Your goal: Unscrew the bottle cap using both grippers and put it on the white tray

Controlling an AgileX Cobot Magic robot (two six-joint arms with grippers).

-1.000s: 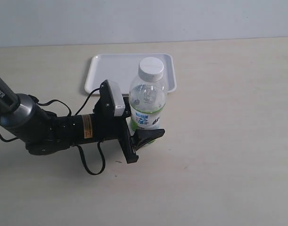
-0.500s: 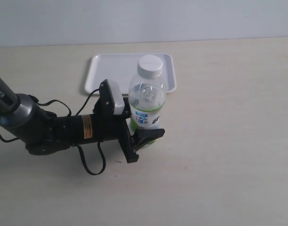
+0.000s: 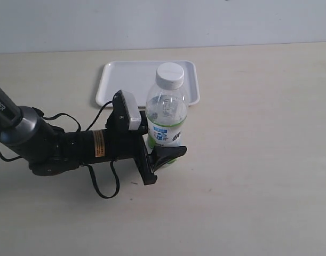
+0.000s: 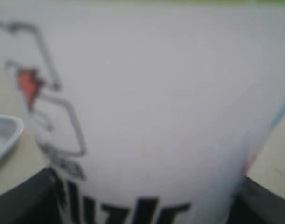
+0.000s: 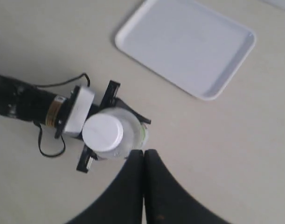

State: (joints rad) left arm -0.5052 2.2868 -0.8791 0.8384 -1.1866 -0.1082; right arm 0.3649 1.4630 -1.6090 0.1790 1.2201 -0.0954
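The bottle (image 3: 167, 113) stands upright on the table, clear with a white, blue and green label, and the white bottle cap (image 3: 169, 75) sits on its neck. My left gripper (image 3: 161, 144) lies low on the table and is shut on the bottle's lower body, one black finger (image 3: 168, 154) showing in front. In the left wrist view the blurred label (image 4: 151, 116) fills the frame. The right wrist view looks down on the cap (image 5: 102, 132); my right gripper (image 5: 143, 155) hangs above, beside the bottle, shut on nothing. The white tray (image 3: 125, 80) lies bare just behind the bottle.
The left arm (image 3: 40, 141) stretches in from the left with loose black cables (image 3: 101, 186) on the table beside it. A white camera block (image 3: 128, 111) sits on its wrist. The tray's corner (image 4: 4, 133) shows in the left wrist view.
The bottle's top has shifted very slightly to the left. The left gripper keeps its hold and the arm has not moved.
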